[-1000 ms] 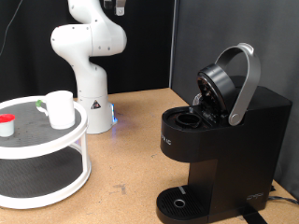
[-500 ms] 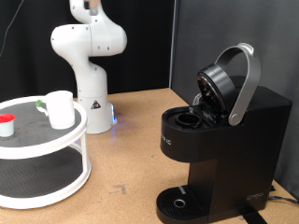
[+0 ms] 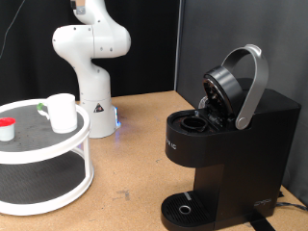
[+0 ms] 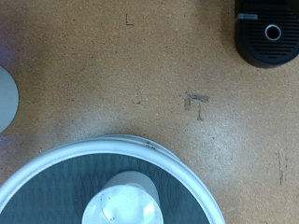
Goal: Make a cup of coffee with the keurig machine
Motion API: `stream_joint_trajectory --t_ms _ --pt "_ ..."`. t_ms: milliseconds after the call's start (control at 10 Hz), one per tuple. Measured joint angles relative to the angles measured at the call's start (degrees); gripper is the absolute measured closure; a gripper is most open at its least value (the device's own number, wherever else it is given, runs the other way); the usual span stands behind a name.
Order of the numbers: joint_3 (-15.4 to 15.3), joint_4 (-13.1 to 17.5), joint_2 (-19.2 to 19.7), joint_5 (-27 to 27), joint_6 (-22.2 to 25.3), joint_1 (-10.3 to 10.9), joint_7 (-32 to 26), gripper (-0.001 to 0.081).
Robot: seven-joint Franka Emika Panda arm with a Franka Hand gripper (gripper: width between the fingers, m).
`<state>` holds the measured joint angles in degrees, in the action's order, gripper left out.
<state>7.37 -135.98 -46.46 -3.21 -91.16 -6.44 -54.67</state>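
The white cup (image 3: 62,112) stands on the top tier of a round white stand (image 3: 58,154) at the exterior view's left. The wrist view looks straight down on it (image 4: 121,200). The black keurig machine (image 3: 226,144) stands at the exterior view's right with its grey-handled lid (image 3: 241,85) raised and the pod chamber open. Its drip tray shows in the wrist view (image 4: 269,34). The gripper's tip shows at the exterior view's top edge; the white arm (image 3: 91,48) shows, its upper part running off the top.
A small white red-topped pod (image 3: 7,128) sits on the stand's top tier, left of the cup. The stand has a lower tier. The arm's base (image 3: 96,115) stands behind on the brown tabletop (image 3: 135,164). A black curtain hangs at the back.
The gripper's tip near the exterior view's top has shifted slightly to the left. The cup, pod and machine have not moved.
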Motion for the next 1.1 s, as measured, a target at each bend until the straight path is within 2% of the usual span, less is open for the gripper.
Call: stream_joint_trajectory --t_ms 300,500,700,1100 --pt "4.17 0.15 -0.1 -1.67 0.07 -1.88 -3.3 -0.0002" --pt "7.67 1.95 0.49 -3.95 3.84 -2.5 -7.28 -0.0002" --pt "10.28 3.7 1.61 -6.35 5.28 -2.85 -10.09 -0.0002" --pt "12.41 4.78 2.75 -8.2 5.26 -2.89 -11.97 -0.0002"
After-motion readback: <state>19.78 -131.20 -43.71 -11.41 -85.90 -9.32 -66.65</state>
